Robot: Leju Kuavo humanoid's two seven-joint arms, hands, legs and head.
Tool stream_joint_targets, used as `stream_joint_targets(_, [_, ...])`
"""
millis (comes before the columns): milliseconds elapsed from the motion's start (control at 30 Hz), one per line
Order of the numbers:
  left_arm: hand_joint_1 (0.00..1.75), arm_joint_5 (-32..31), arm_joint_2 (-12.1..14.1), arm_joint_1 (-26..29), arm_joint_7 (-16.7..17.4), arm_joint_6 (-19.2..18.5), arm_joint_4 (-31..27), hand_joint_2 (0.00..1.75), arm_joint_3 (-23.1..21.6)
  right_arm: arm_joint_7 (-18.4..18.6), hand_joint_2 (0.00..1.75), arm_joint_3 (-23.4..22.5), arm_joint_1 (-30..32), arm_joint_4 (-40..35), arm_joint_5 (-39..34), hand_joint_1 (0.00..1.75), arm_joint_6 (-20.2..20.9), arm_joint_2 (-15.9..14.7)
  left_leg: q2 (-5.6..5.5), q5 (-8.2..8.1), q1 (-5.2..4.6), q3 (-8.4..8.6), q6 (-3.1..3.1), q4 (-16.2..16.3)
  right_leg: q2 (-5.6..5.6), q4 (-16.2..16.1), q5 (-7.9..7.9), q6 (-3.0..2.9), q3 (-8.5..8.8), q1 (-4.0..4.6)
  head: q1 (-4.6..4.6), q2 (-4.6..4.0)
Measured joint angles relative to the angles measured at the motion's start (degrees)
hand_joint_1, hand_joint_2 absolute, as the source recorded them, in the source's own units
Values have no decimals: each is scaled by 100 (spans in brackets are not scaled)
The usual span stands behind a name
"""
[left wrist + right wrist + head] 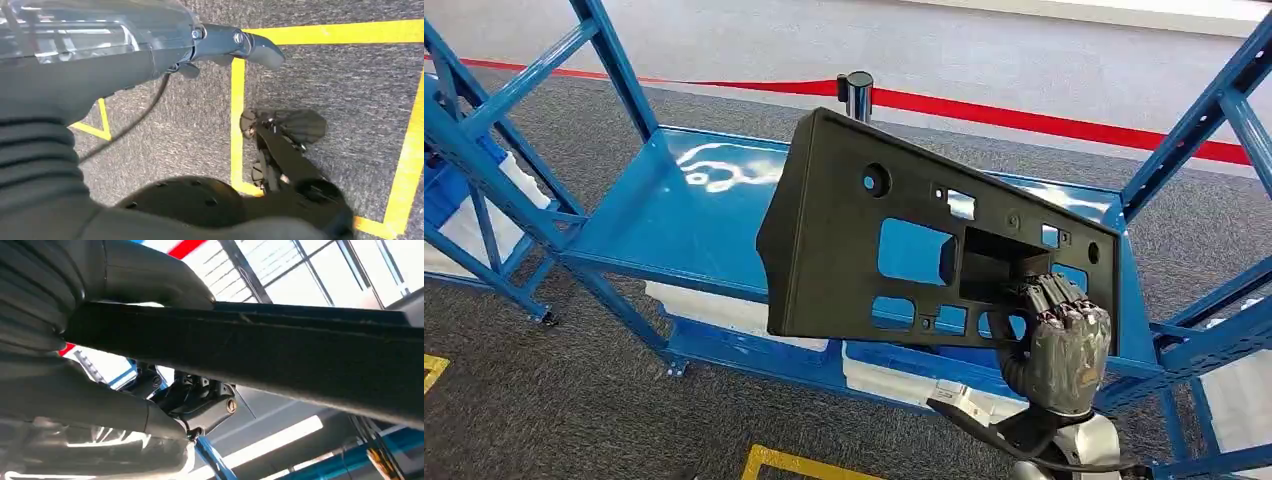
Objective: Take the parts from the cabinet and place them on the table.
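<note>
Blue metal shelf rack on grey carpet floor

The blue shelf (674,215) of the cabinet frame is a glossy flat sheet with light glare on it, carried by slanted blue posts (494,150). On the lower level beneath it sit white bins (724,312) side by side. The rack stands on the grey carpet floor (574,400), which bears yellow tape markings (794,463) and a red line (1044,122) beyond.

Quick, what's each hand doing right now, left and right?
Left hand: hangs over the floor, nothing visibly held; open or closed cannot be told.
Right hand: holds the black panel by its lower edge.
</note>
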Motion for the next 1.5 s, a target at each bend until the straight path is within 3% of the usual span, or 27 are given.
stream_joint_targets(33, [0,22,0,-5,26,7,0,175,13,-59,175,-30,15,-63,-24,134,-30,0,-4,-60,-6,77,11,-223,3,74,-31,39,-34,66,-31,0])
stream_joint_targets(100, [0,46,-2,1,72,53,2,175,28,-203,175,-105,110,-210,-66,134,-39,7,-24,-49,-34,16,57,-156,-5,61,-2,67,-61,45,61,0])
stream_joint_targets(200, [0,74,-4,23,120,103,2,175,92,-437,175,-262,271,-442,-239,134,-41,35,-10,-13,-2,6,130,-179,-5,164,-110,128,-104,13,74,0])
stream_joint_targets(300, [0,94,-4,18,122,118,-2,175,122,-741,175,-494,410,-638,-542,134,-52,81,5,2,8,-35,172,-178,-5,1389,-771,194,-660,-25,160,0])
stream_joint_targets(333, [0,96,-4,20,122,118,0,175,127,-850,175,-572,480,-688,-629,134,-52,116,10,3,12,-46,172,-176,-5,1770,-888,203,-836,-37,173,0])
stream_joint_targets(400, [0,96,-7,32,122,114,0,175,133,-1031,175,-697,593,-758,-765,134,-52,170,12,3,24,-42,172,-176,-5,1728,-721,208,-807,-48,179,0])
stream_joint_targets(500, [0,96,-7,24,118,114,0,175,153,-1329,175,-907,700,-944,-949,134,-52,280,5,3,36,-11,167,-181,-6,259,12,172,-73,-44,193,0])
stream_joint_targets(533, [0,96,-7,23,118,114,0,175,164,-1419,175,-982,733,-999,-1006,134,-55,319,2,-2,11,-23,138,-174,-6,59,-51,156,18,-6,195,0])
stream_joint_targets(633, [0,96,-9,24,122,114,0,175,179,-1545,175,-1121,856,-1103,-1073,134,-57,422,8,53,27,-42,37,-234,10,29,-53,140,-19,19,205,0])
stream_joint_targets(700, [0,96,-9,21,122,116,0,175,190,-1567,175,-1191,901,-1152,-1088,134,-57,490,11,6,24,-35,-25,-196,-2,-57,18,53,-1,-51,197,0])
stream_joint_targets(733, [0,96,-9,21,120,118,0,175,208,-1571,175,-1217,898,-1171,-1102,134,-59,518,10,-158,8,-114,-22,-2,-2,-57,23,30,-6,-46,186,0])
stream_joint_targets(800, [0,76,-9,25,120,118,2,175,234,-1571,175,-1239,923,-1178,-1123,134,-61,555,8,-654,-7,-509,-23,919,-8,-56,31,-22,-16,-26,120,0])
stream_joint_targets(833, [0,70,-9,27,116,118,2,175,238,-1571,175,-1244,940,-1178,-1126,134,-61,564,8,-809,-8,-685,-25,1330,-8,-55,35,-34,-23,-14,109,0])
stream_joint_targets(867, [0,68,-9,28,105,124,2,175,240,-1576,175,-1248,956,-1178,-1132,134,-61,575,8,-835,-10,-770,-24,1549,-7,-54,37,-37,-23,-7,101,0])
stream_joint_targets(900, [0,68,-9,27,98,131,2,175,243,-1578,175,-1255,965,-1178,-1137,134,-61,581,8,-733,-11,-720,-24,1475,-7,-53,37,-36,-18,-8,96,0])
stream_joint_targets(933, [0,68,-9,25,94,155,0,175,247,-1578,175,-1261,968,-1178,-1141,134,-61,592,10,-517,-8,-542,-20,1128,-3,-49,37,-36,-13,-13,79,0])
stream_joint_targets(1000, [0,70,-7,20,81,164,0,175,254,-1578,175,-1268,968,-1178,-1158,134,-61,597,12,-74,8,-38,-22,126,9,-3,19,-6,-12,-25,38,0])
stream_joint_targets(1033, [0,70,-7,15,81,164,0,175,254,-1578,175,-1268,968,-1178,-1167,134,-61,597,10,-80,11,84,-24,-148,9,24,2,29,-21,7,4,0])
stream_joint_targets(1067, [0,70,-7,6,81,164,0,175,253,-1576,175,-1276,965,-1178,-1169,134,-61,597,-5,-69,11,87,12,-195,16,56,-11,50,-43,35,-7,0])
stream_joint_targets(1133, [0,70,-7,17,92,166,2,175,258,-1578,175,-1281,964,-1182,-1169,134,-61,603,-12,-61,-35,42,54,-172,12,45,18,93,-60,10,81,0])
stream_joint_targets(1200, [0,76,-11,19,109,166,2,175,262,-1576,175,-1287,965,-1182,-1174,134,-63,603,5,-14,2,28,137,-192,11,85,-25,137,-80,-14,70,0])
stream_joint_targets(1267, [0,94,-9,9,122,175,-2,175,267,-1576,175,-1314,954,-1182,-1182,134,-63,603,10,7,9,-2,174,-192,10,598,-411,184,-296,-31,158,0])
stream_joint_targets(1333, [0,96,-9,10,135,170,-2,175,269,-1576,175,-1316,961,-1182,-1189,134,-63,603,22,17,9,-40,190,-188,10,1507,-830,211,-701,-49,162,0])
stream_joint_targets(1367, [0,96,-9,16,149,168,-2,175,269,-1576,175,-1316,962,-1182,-1189,134,-63,603,30,20,9,-51,192,-186,10,1801,-897,216,-833,-60,175,0])
stream_joint_targets(1400, [0,96,-9,23,149,168,-2,175,269,-1576,175,-1318,962,-1182,-1189,134,-63,603,33,22,9,-52,192,-185,10,1808,-832,216,-823,-65,175,0])
stream_joint_targets(1433, [0,96,-9,20,149,166,0,175,269,-1576,175,-1318,961,-1182,-1189,134,-63,603,31,23,12,-48,190,-186,10,1557,-648,214,-686,-65,177,0])
stream_joint_targets(1500, [0,96,-9,13,146,166,0,175,269,-1576,175,-1318,955,-1182,-1189,134,-63,603,19,26,17,-20,185,-189,10,513,-125,185,-148,-61,184,0])
